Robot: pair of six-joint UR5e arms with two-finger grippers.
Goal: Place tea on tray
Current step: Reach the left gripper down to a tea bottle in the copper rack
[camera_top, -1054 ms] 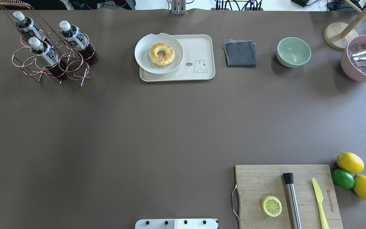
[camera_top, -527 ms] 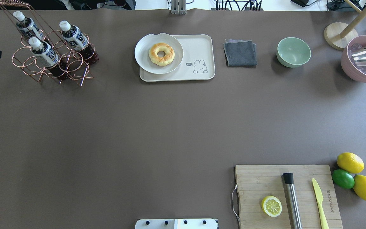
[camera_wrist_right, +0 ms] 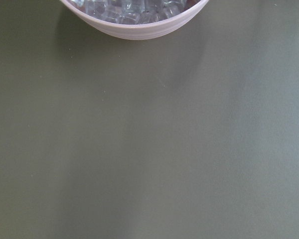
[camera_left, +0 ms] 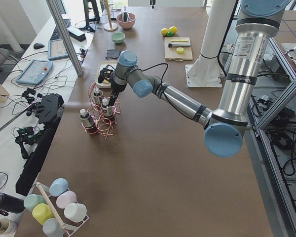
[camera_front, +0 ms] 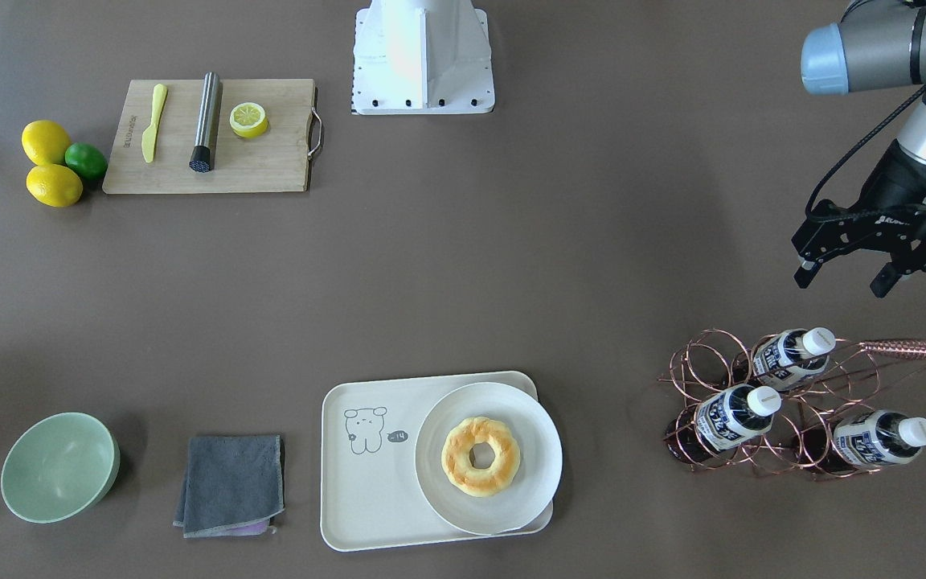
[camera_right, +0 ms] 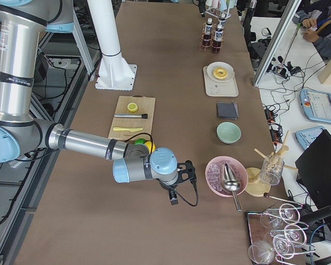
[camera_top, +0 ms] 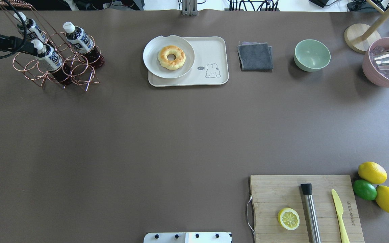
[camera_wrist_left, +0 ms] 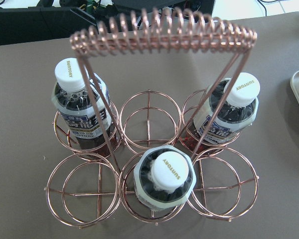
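Three alike tea bottles stand in a copper wire rack (camera_top: pixel 51 72) at the table's far left: one at the back (camera_top: pixel 29 28), one in front (camera_top: pixel 47 55) and one on the right (camera_top: pixel 78 37). The left wrist view looks straight down on them, the nearest bottle (camera_wrist_left: pixel 164 177) in the middle. My left gripper (camera_front: pixel 842 277) is open and empty, hovering above the rack. The cream tray (camera_top: pixel 211 50) holds a round plate (camera_top: pixel 154 65) with a doughnut. My right gripper (camera_right: pixel 179 185) shows only in the exterior right view; it is open and empty.
A grey cloth (camera_top: pixel 255 55), a green bowl (camera_top: pixel 312 55) and a pink bowl of ice (camera_top: pixel 380 77) lie along the far side. A wooden cutting board (camera_top: pixel 272 189) with a lemon half, a metal rod and a knife is near right, with lemons and a lime beside it.
My left arm has come into the overhead view from the left edge and moved right, over the rack of bottles. Nothing else has moved.
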